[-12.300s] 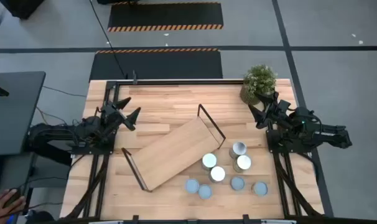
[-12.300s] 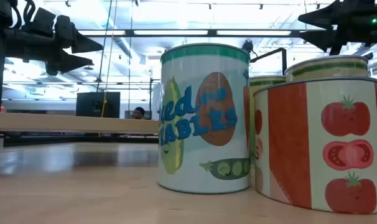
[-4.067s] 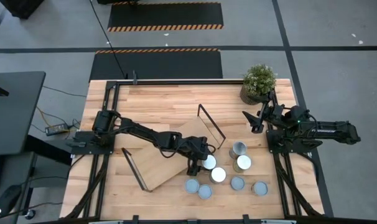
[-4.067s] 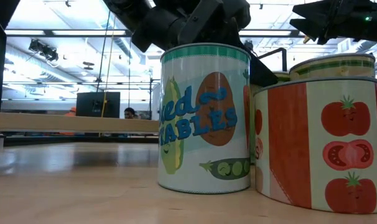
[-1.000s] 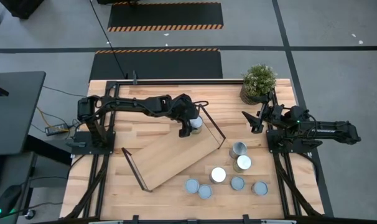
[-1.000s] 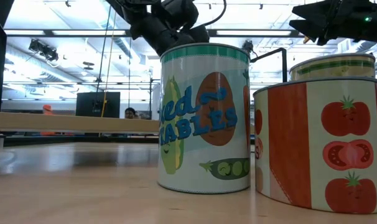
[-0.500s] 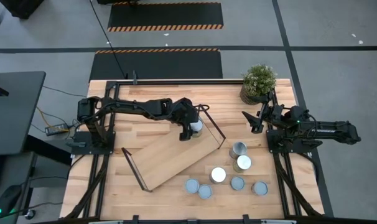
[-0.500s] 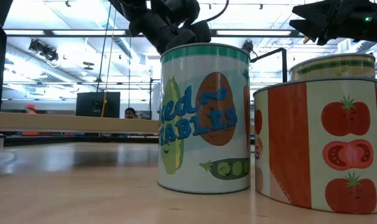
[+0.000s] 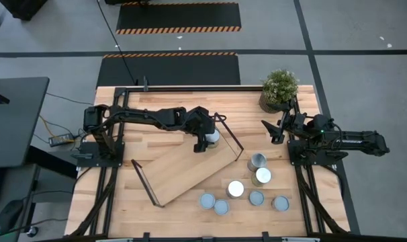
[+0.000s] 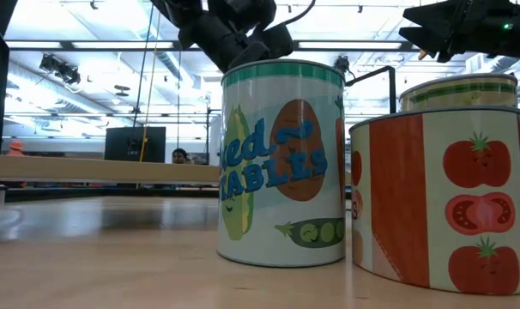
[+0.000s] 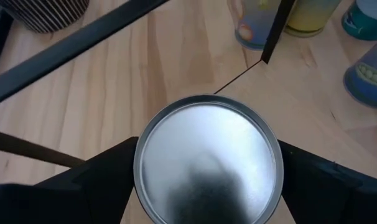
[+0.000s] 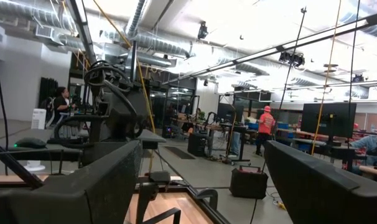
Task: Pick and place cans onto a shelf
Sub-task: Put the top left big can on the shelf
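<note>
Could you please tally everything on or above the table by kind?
Cans standing on the table: 7
Can held by the left gripper: 1
Shelf: 1
Potted plant: 1
Total: 10

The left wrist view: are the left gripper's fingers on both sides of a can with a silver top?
Yes, the can sits between the two dark fingers of the left gripper, one at each side.

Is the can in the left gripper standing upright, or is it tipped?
Upright. The left wrist view looks straight down on the can's round silver lid, a finger at each side. The left gripper holds it over the shelf's far corner.
</note>
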